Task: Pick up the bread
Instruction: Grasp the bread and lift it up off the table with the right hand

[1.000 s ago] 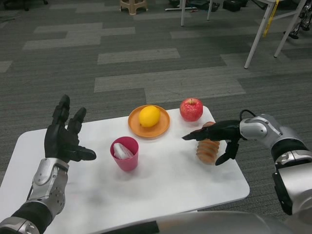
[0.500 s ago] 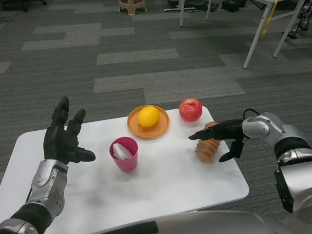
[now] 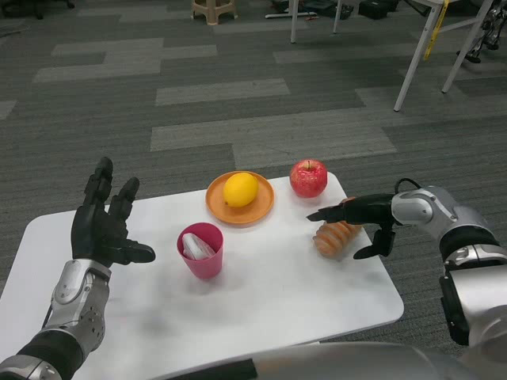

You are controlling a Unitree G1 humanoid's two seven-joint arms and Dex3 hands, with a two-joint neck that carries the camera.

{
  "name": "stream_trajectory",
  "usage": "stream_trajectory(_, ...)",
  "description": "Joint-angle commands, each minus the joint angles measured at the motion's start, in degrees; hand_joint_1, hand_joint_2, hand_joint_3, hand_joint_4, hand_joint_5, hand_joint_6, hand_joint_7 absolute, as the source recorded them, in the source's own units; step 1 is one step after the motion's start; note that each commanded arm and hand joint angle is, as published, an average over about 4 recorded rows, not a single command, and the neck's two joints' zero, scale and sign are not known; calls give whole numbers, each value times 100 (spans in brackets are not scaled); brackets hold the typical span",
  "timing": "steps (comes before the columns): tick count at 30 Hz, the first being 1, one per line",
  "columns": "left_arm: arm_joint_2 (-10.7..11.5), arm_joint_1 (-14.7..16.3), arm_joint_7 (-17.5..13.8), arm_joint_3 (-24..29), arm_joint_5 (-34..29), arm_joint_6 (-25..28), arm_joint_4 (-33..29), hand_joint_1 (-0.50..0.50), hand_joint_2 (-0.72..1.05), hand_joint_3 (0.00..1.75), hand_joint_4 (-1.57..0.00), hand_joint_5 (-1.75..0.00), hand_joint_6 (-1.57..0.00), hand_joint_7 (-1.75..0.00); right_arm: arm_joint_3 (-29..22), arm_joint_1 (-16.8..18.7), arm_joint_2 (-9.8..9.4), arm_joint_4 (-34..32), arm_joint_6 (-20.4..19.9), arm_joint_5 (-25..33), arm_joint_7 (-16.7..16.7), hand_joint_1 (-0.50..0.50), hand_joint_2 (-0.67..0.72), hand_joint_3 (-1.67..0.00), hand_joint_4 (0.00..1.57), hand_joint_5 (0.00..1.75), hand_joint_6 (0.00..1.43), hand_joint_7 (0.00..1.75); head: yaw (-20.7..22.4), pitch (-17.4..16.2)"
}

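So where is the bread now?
In the head view, the bread lies on the table's right side, just in front of the apple, under the right hand.

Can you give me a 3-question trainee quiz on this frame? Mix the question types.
1. True or false: the lemon lies on the orange plate.
2. Multiple choice: what stands nearest the left hand? A) the red apple B) the pink cup C) the bread
3. Fill in: the right hand is spread over the ____, fingers above it and thumb hanging at its right side, with no closed grip to be seen.

Key: 1 true; 2 B; 3 bread. All items sit on the white table.
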Motion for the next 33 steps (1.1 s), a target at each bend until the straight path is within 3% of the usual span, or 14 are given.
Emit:
stream_trajectory(1,55,-79,-19,2,-15,-56,22,50,-46,7,0,-41,0,0,-287,88,209,62,125,-200,-138,-35,-29,-119,0,0,0,0,28,-8)
stream_trajectory(6,55,-83,-19,2,-20,-65,27,50,-46,9,0,-41,0,0,-594,198,442,66,252,-415,-349,-38,-29,-119,0,0,0,0,35,-29)
stream_trajectory(10,51,-83,-19,-2,-28,-65,62,50,-46,9,0,-36,0,0,-621,242,526,66,296,-494,-498,-38,-29,-119,0,0,0,0,21,-50)
stream_trajectory(14,51,-110,-19,-7,-28,-56,106,50,-46,9,0,-41,0,0,-717,295,601,57,419,-714,-850,-38,-29,-127,0,0,0,0,50,-60)
stream_trajectory(18,51,-132,-19,-7,-28,-58,137,50,-46,9,0,-41,0,0,-843,304,645,57,496,-933,-999,-38,-29,-127,0,10,0,0,52,-82)
stream_trajectory(26,27,-176,-19,-7,-28,-56,214,50,-46,9,0,-41,0,0,-858,304,662,66,780,-1320,-1276,-38,-35,-127,0,10,0,0,51,-128)
stream_trajectory(33,14,-217,-19,-24,-28,-56,271,50,-46,9,0,-41,0,0,-836,304,746,57,881,-1448,-1494,-38,-35,-127,0,27,0,14,65,-170)
